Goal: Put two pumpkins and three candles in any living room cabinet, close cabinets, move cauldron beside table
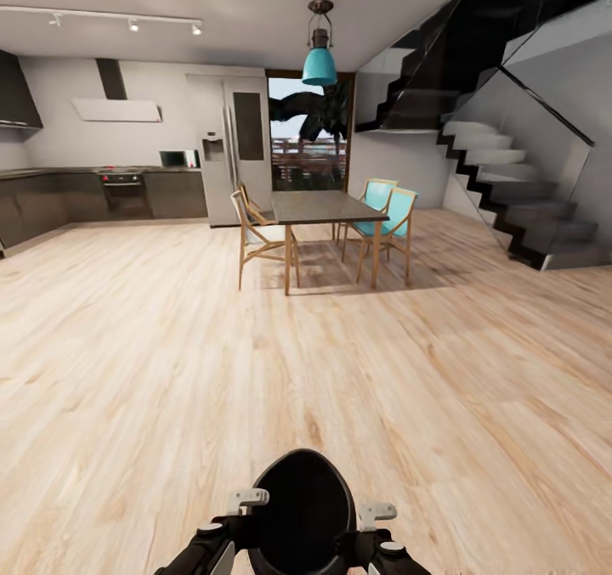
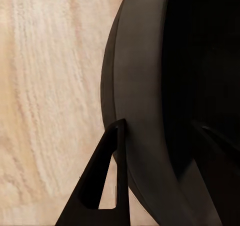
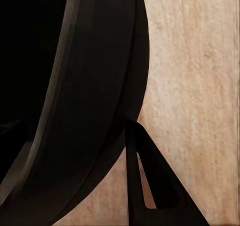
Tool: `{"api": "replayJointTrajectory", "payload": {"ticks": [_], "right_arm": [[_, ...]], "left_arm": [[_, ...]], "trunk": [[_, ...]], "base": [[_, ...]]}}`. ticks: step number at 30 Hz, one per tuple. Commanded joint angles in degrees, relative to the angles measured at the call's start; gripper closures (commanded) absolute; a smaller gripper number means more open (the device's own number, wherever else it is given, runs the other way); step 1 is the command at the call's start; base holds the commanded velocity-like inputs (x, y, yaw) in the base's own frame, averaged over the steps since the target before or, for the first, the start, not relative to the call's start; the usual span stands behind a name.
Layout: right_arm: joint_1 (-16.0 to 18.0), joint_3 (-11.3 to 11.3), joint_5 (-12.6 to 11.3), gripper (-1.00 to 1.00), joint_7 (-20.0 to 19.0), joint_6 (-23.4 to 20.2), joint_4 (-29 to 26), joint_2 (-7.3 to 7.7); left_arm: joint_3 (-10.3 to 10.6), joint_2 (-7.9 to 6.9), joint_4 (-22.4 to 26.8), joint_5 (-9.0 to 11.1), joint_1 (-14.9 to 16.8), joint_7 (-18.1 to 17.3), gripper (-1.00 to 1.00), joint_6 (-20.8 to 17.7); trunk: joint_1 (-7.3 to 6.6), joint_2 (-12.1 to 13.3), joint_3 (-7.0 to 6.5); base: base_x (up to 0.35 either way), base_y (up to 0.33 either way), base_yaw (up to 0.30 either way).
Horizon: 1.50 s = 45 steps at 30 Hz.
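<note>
Cauldron (image 1: 302, 507) carried at bottom centre — both grippers' jaws clamp its rim, sharing the load toward the dining table (image 1: 327, 208).

Cauldron (image 1: 302, 507) bottom centre of frame, held up off the floor (image 1: 127, 371), left gripper (image 1: 242, 515) at its left rim, right gripper (image 1: 365, 524) at its right rim. Table (image 1: 323, 207) centre frame, well behind it. 2 chairs (image 1: 255, 235) left of table, 2 chairs (image 1: 387, 218) right. Lamp (image 1: 320, 57) above table. Kitchen counter (image 1: 102, 193) upper left (fridge (image 1: 225, 150) at its right end). Stairs (image 1: 510, 193) upper right.
</note>
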<state>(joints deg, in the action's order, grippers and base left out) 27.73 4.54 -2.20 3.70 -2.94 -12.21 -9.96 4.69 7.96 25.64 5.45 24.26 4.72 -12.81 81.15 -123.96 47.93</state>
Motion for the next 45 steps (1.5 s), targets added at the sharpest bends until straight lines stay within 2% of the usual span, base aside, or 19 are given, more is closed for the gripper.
{"api": "replayJointTrajectory", "payload": {"ticks": [1, 12, 45], "right_arm": [[0.0, -0.1, -1.1, 1.00, -0.2, -0.3, 0.0, -0.04], [0.0, -0.1, -1.0, 1.00, -0.2, -0.3, 0.0, -0.04], [0.0, -0.1, -1.1, 1.00, -0.2, -0.3, 0.0, -0.04]], "left_arm": [[0.6, -0.02, 0.3, 0.0, 0.0, 0.5, 1.00, 0.1], [0.6, 0.00, 0.3, 0.0, 0.0, 0.5, 1.00, 0.1], [0.6, 0.00, 0.3, 0.0, 0.0, 0.5, 1.00, 0.1]], "trunk": [[-0.01, 0.0, 0.05], [-0.01, 0.0, 0.05], [-0.01, 0.0, 0.05]], "base": [[0.000, 0.000, -0.279], [0.224, 0.000, -0.237], [0.311, 0.000, -0.005]]}}
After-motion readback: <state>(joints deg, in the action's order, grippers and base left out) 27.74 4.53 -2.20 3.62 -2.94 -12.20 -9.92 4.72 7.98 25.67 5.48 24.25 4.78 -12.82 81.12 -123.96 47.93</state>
